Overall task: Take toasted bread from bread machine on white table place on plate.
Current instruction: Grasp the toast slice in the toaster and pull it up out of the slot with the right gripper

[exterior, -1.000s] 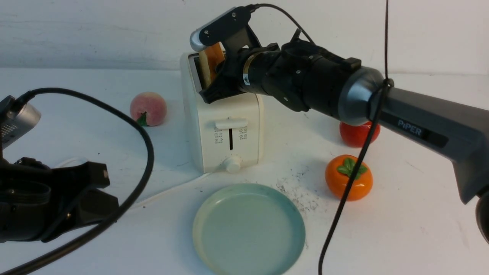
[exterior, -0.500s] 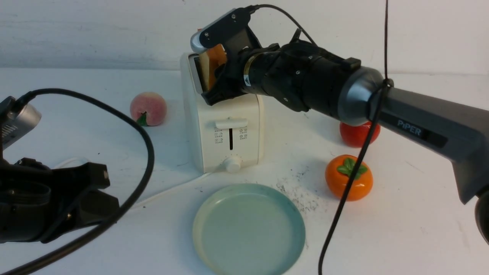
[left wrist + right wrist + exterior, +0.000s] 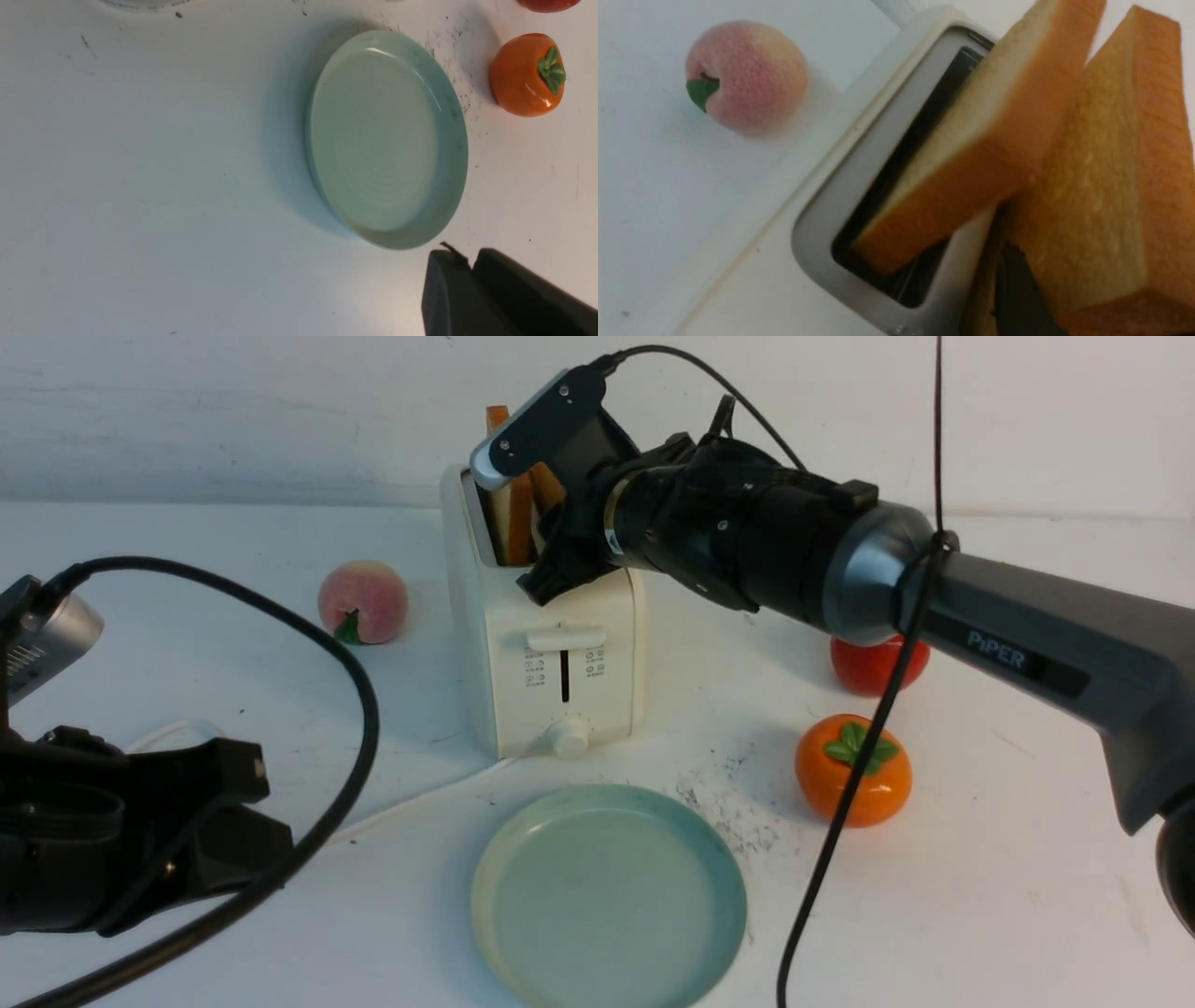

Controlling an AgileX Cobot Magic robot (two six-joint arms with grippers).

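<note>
Your right gripper [image 3: 541, 532] is at the bread machine [image 3: 560, 644], one finger [image 3: 1013, 294] against a slice of toasted bread [image 3: 1101, 200]. Can't tell if it's pinching. Both slices stick out of the slots, 12 o'clock from the plate [image 3: 607, 896]. Jaws on your left gripper [image 3: 472, 284] look pressed together.

- Front view: between the arms, facing forward, wide over white table [image 3: 980, 877], bread machine [image 3: 560, 663], plate [image 3: 607, 905].
- Left wrist view: close above the plate [image 3: 378, 140] (shared with front).
- Right wrist view: tight on top of the bread machine [image 3: 784, 270].
</note>
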